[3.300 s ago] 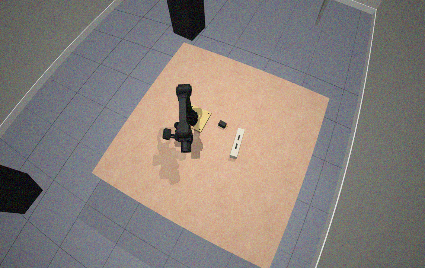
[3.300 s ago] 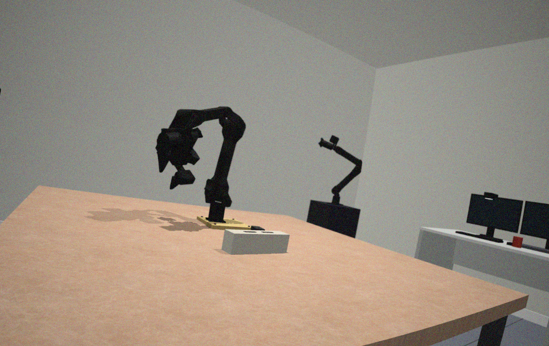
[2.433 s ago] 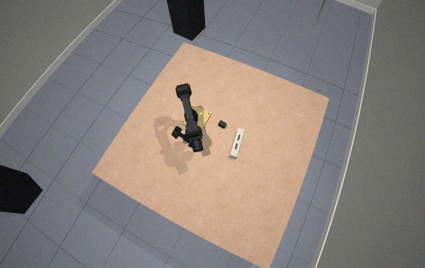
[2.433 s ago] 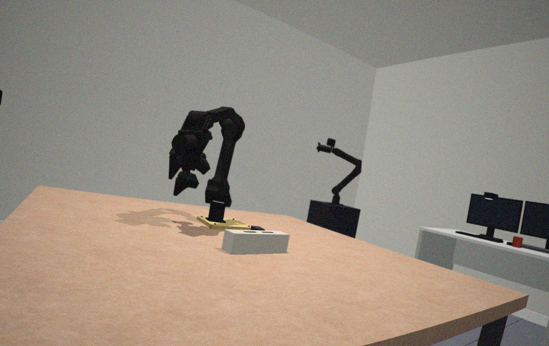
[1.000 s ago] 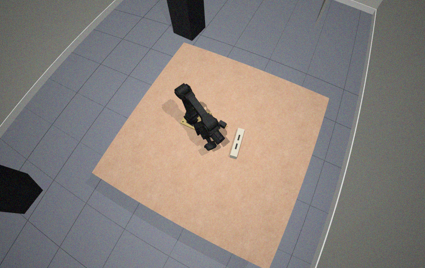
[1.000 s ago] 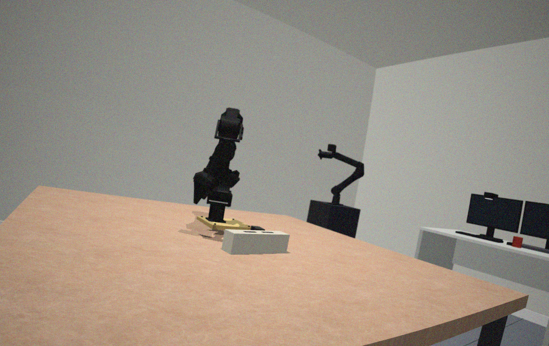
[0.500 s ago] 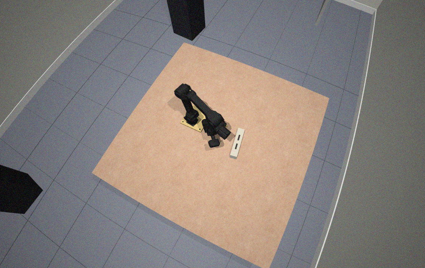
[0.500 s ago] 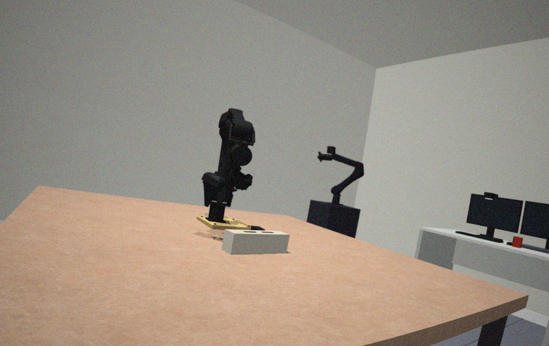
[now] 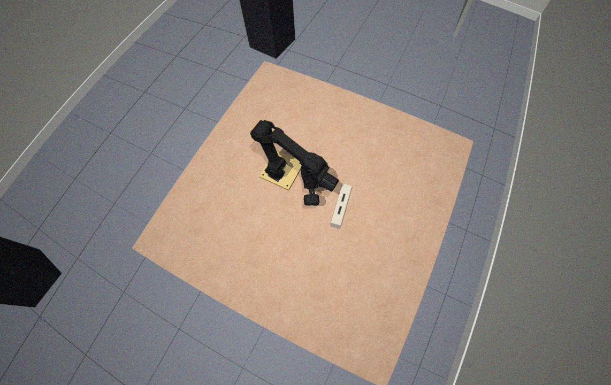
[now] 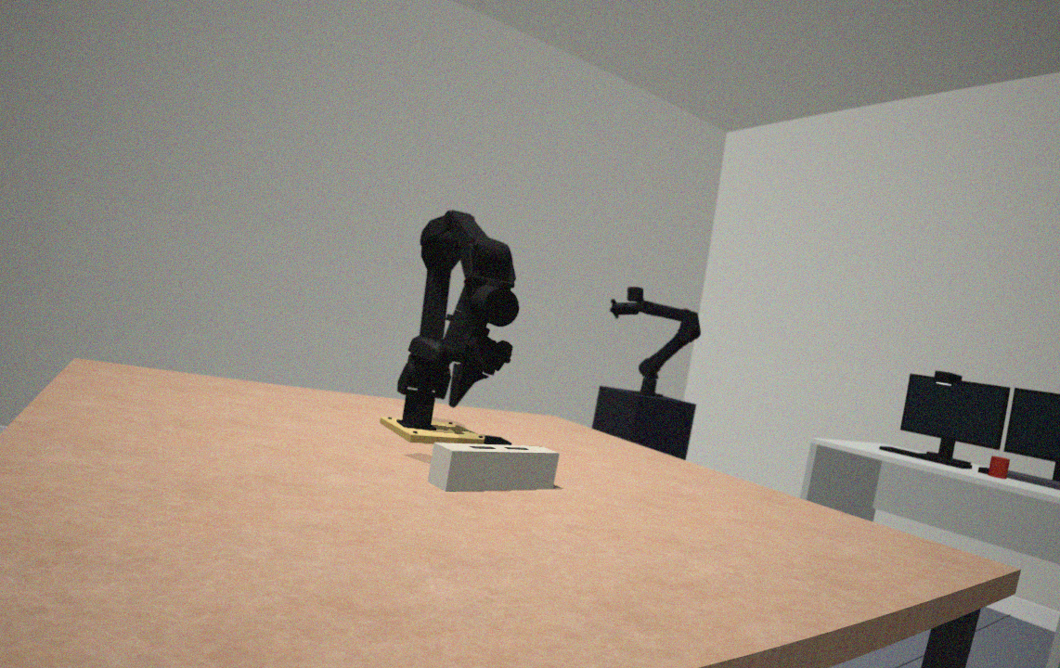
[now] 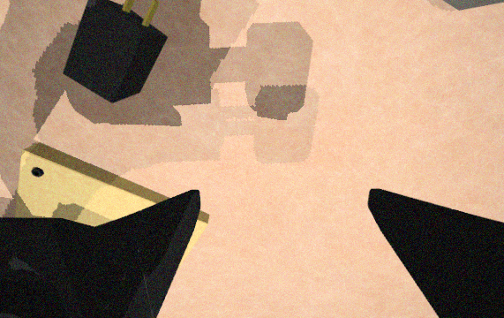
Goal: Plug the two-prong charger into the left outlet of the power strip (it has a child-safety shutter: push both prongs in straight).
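Charger: black block body lying on the table, upper left of the wrist frame, loose. Its two brass prongs point toward that frame's top edge. In the exterior frame only a dark sliver shows, behind the strip near centre; in the top frame it is not seen, probably under the arm.

Handling (estimate): light, rigid, rather smooth plastic; body sturdy, prongs the delicate part. It may slide or turn if one finger touches first. Best hold: the two opposite long sides of the body, pads square, prongs left free. A skewed grip would tilt the prongs at the shutter.

Claw: open wide, nothing between its fingers, above the table. Tips at lower centre of the wrist frame, charger outside the gap.

Base plate: yellow, left of the wrist frame, below the charger; the claw should keep clear of it.

Strip: pale, right of centre in the top frame, two dark slots facing up. No plug seen in either. Which slot counts as left: cannot tell.

Assessment: approach stage, no grasp made. Next: centre over the charger, match its angle, descend. The prongs lie flat, so they need turning down before a straight push.
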`<move>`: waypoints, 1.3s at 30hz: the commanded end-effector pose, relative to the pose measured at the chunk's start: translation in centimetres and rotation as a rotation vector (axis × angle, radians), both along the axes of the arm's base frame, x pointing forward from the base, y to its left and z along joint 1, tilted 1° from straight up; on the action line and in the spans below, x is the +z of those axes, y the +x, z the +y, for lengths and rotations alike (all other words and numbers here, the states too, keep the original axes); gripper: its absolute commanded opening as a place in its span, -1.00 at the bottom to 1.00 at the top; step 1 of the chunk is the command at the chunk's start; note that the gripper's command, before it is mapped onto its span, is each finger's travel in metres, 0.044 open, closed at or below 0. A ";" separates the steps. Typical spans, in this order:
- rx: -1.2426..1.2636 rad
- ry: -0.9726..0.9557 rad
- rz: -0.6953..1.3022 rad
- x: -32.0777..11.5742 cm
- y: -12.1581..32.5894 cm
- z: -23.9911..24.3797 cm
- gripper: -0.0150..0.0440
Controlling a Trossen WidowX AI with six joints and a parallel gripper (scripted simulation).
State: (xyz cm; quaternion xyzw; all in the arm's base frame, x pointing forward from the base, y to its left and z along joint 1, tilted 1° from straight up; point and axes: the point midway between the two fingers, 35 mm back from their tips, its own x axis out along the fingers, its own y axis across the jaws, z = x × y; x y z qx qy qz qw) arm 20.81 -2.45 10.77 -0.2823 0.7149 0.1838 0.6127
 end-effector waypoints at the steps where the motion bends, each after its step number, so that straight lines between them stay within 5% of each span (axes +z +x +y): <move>1: -0.060 0.013 -0.015 -0.3 0.1 1.2 1.00; 39: -0.644 0.113 -0.086 -1.6 -1.0 11.3 1.00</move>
